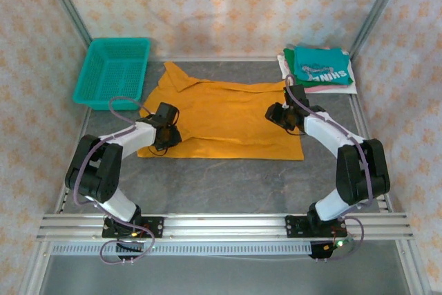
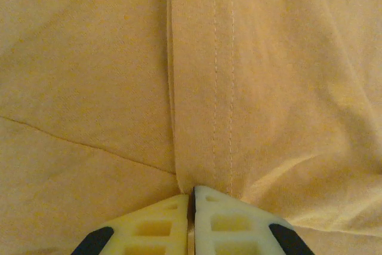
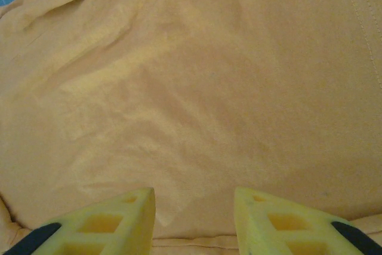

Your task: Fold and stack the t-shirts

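Note:
The mustard-orange t-shirt (image 1: 228,119) lies spread flat across the middle of the table. My left gripper (image 1: 164,137) sits on its left part. In the left wrist view this gripper (image 2: 192,192) is shut, pinching the cloth beside a stitched hem (image 2: 222,88), with creases radiating from its tips. My right gripper (image 1: 282,117) is over the shirt's right part; it (image 3: 194,207) stands open just above the orange cloth (image 3: 197,88), nothing gripped between its fingers (image 3: 140,219). At the back right, a folded teal shirt (image 1: 320,65) with white lettering lies on pink and white ones (image 1: 333,88).
A teal plastic mesh basket (image 1: 112,70) stands at the back left, close to the shirt's upper left corner. Metal frame posts and patterned walls enclose the table. Bare grey table (image 1: 221,184) runs between the shirt and the arm bases.

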